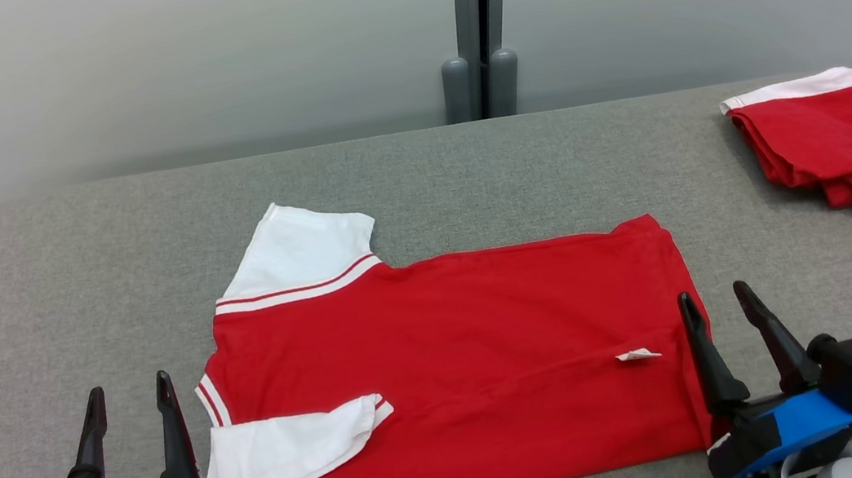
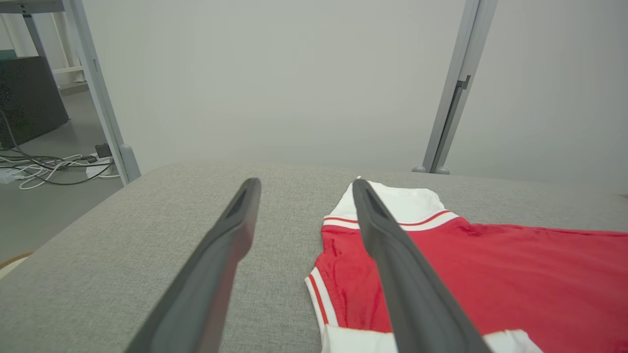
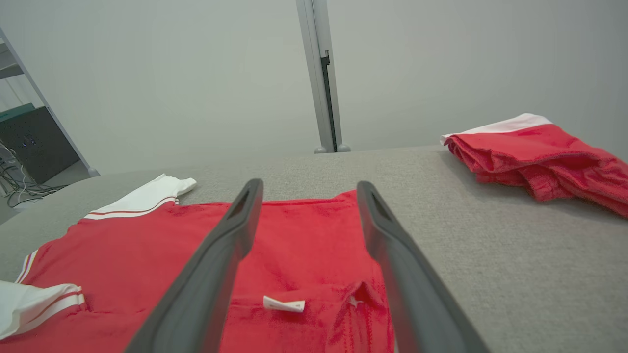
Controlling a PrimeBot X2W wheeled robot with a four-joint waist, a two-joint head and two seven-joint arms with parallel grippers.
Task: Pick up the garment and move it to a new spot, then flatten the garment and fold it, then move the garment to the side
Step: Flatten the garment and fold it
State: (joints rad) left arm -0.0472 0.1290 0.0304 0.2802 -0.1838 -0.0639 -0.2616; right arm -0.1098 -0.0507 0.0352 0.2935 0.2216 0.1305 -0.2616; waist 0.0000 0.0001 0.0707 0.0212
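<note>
The grey, cloth-covered tabletop (image 1: pixel 67 261) has rounded corners and runs up to a plain pale grey wall (image 1: pixel 164 59), which is split by an upright grey metal post (image 1: pixel 479 26) standing just behind the middle of the far edge. Past the left edge, the left wrist view shows a grey floor with a tangle of black and white cables (image 2: pixel 44 166) and a dark cabinet (image 2: pixel 29 98) behind a second post. The red T-shirt with white sleeves (image 1: pixel 470 324) lies spread flat in the middle of the tabletop, close to the near edge, with its length running left to right. One sleeve points toward the far edge, the other is folded inward over the red body, and a small white label (image 1: pixel 639 355) sits on the cloth near the hem end. A folded red garment with a white band (image 1: pixel 840 135) rests well apart from it, by the far right corner. The left tool (image 1: pixel 128 383) stands at the near edge just beside the sleeve end of the shirt, its two dark fingers spread wide and gripping nothing. The right tool (image 1: pixel 711 290) is at the hem end, also spread wide and empty, with one finger over the red cloth and the other over bare tabletop. Whether either one touches the cloth I cannot tell.
</note>
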